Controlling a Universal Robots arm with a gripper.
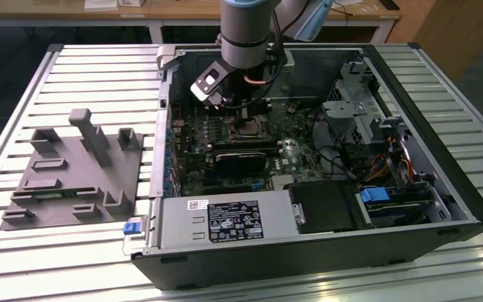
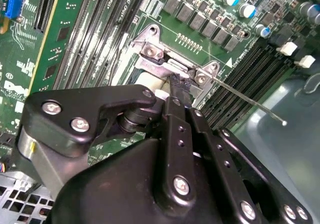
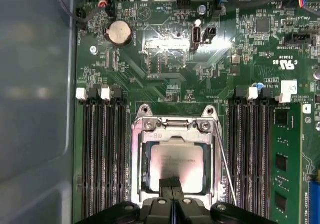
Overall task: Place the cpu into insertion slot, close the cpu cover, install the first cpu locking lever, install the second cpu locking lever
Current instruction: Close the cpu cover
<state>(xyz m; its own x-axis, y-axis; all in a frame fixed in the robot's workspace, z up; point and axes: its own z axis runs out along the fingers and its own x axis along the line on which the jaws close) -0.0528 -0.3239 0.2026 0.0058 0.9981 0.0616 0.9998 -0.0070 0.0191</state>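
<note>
the gripper has its two fingers pressed flat together, tips at the near edge of the cpu cover; whether anything thin is pinched between them cannot be made out. its own black body cuts off that edge in the first wrist view. the cover lies down as a frame around the cpu, whose grey top shows through the window. the insertion slot is hidden beneath them. a thin wire lever slants off from one corner of the frame, over the memory slots. in the exterior view the arm hides much of this spot inside the open computer case.
</note>
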